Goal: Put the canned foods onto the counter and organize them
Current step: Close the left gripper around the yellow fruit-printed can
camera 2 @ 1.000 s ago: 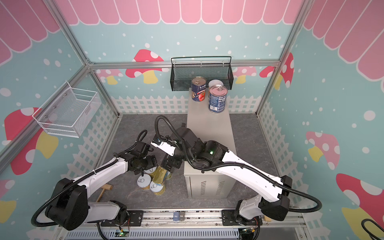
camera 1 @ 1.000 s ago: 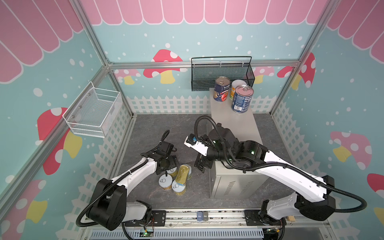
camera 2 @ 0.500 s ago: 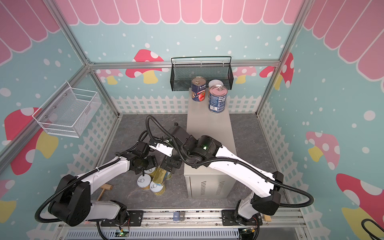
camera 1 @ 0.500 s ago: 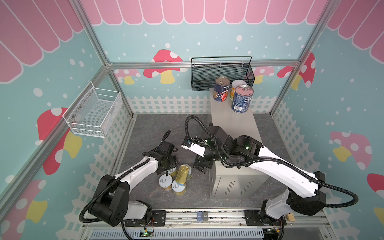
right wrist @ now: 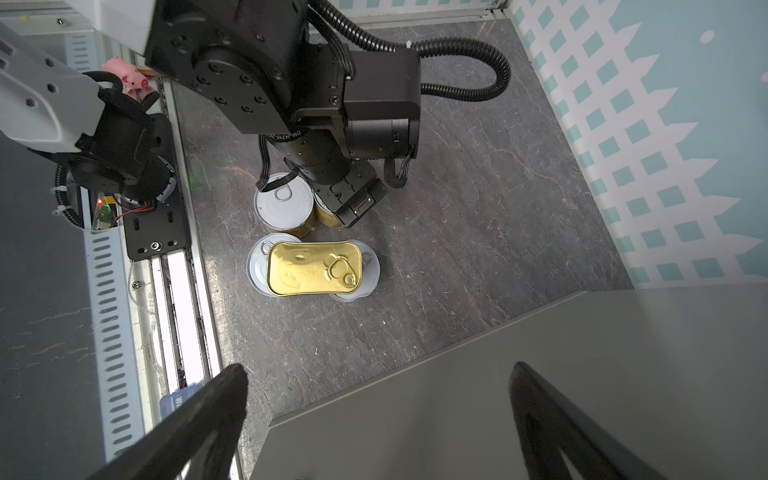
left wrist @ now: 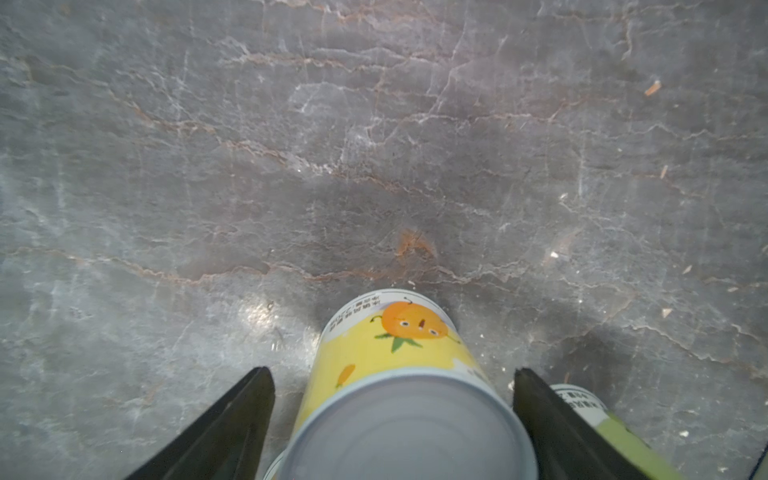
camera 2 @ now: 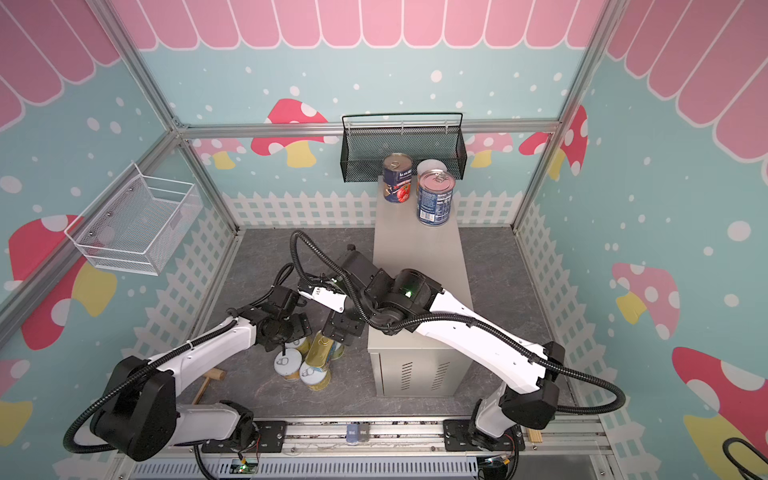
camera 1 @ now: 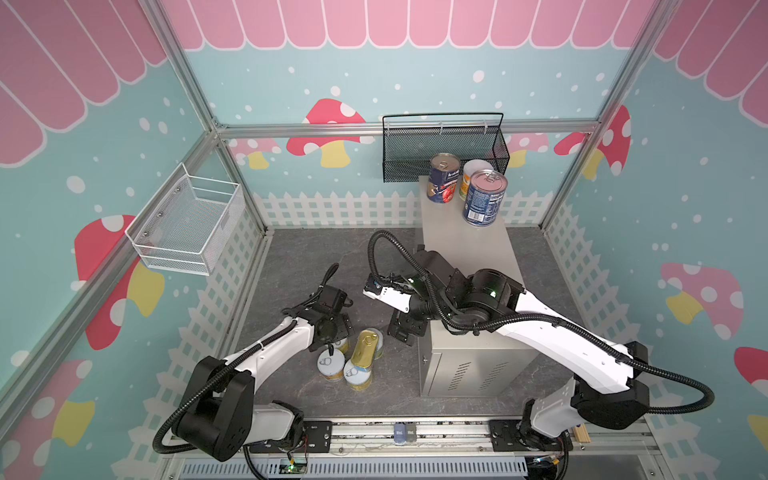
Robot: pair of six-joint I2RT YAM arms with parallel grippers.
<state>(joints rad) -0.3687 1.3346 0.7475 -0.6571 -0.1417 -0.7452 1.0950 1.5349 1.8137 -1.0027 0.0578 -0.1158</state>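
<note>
The left claw (left wrist: 392,370) stands spread astride a yellow-labelled can (left wrist: 386,345), a finger on either side. Floor shows in the gap beside at least one finger, so it is not yet pinching. I judge it is lined up to close on this can and lift it to the desk (camera 1: 461,245). The can is short, with an orange cartoon fruit on its yellow label and a pale round top. It stands upright on the grey stone floor (left wrist: 374,145) just beside the desk's vented end, packed close with three others like it. A flat gold tin (right wrist: 313,268) with a pull-ring lies across the lids of two of them, which probably means it must come off first.

The right claw (right wrist: 378,365) is spread and empty over the desk's edge nearest that cluster, likely held clear of the other arm. At the desk's far end a dark-blue can (camera 1: 444,178) and a second blue can (camera 1: 484,199) stand upright, with one more yellow can (camera 1: 473,166) tucked behind them.
</note>
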